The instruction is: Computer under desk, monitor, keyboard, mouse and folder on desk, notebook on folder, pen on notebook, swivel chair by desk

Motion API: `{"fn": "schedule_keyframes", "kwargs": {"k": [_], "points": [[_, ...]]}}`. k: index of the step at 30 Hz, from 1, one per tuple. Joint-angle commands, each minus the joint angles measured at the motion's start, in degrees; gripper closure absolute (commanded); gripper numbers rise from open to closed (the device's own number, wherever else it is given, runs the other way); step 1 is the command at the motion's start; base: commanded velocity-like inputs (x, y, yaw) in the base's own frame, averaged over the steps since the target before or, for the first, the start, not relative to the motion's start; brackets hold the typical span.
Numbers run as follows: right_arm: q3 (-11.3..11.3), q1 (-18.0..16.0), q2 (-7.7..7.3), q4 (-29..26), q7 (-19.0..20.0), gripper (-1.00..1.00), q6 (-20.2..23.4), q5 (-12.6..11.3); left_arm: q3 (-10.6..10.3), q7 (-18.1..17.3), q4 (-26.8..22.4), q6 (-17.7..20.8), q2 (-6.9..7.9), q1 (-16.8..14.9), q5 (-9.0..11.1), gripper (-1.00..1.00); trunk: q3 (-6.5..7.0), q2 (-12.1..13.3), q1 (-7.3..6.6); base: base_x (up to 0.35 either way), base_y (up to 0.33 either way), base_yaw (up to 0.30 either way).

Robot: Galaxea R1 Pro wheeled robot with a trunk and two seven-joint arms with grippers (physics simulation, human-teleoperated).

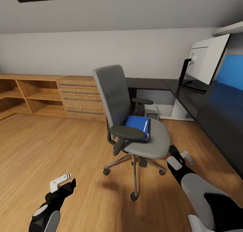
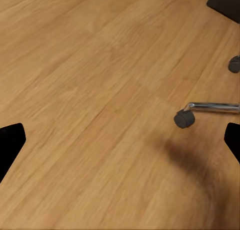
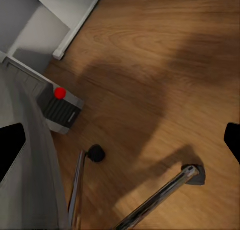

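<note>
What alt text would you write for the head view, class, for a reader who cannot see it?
A grey swivel chair stands on a wooden floor beside a black desk, with a blue folder on its seat. A monitor sits on the desk.

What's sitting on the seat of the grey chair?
On the swivel chair seat lies a blue folder with a thin pale pen near its edge. The black armrest covers the folder's near corner, so anything there is hidden.

A grey swivel chair (image 1: 135,117) is carrying a bright blue folder (image 1: 137,123); the desk (image 1: 216,110) is showing matte black, the floor (image 1: 50,147) warm wood-grain, the monitor (image 1: 206,58) back white.
</note>
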Motion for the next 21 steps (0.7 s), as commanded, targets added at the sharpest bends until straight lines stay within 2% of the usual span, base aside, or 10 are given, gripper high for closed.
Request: {"fn": "schedule_keyframes", "kwargs": {"k": [1,4,5,8,21], "points": [[-0.1,0.0,-0.12,0.0,0.0,-1.0,-0.2,-0.3,0.0,0.4,-0.1,0.2,-0.03,0.0,0.6,-1.0,-0.05,0.0,0.0,0.127,0.0,0.0],[-0.1,0.0,-0.78,0.1,-0.1,-1.0,0.0,-0.4,0.0,0.4,-0.1,0.2,-0.03,0.0,0.6,-1.0,-0.05,0.0,0.0,0.212,0.0,0.0],[-0.1,0.0,-1.61,0.1,-0.1,-1.0,0.6,-0.5,0.0,0.4,-0.2,0.2,-0.03,0.0,0.6,-1.0,-0.05,0.0,0.0,0.291,0.0,0.0],[-0.2,0.0,-2.51,0.1,-0.2,-1.0,1.3,-0.5,0.0,0.4,-0.2,0.2,-0.03,0.0,0.6,-1.0,-0.05,0.0,0.0,0.184,0.0,0.0],[-0.2,0.0,-2.67,0.0,-0.2,-1.0,1.4,-0.5,-0.2,0.4,-0.2,0.2,-0.03,0.0,0.6,-1.0,-0.05,0.0,0.0,0.027,0.0,0.0]]}}
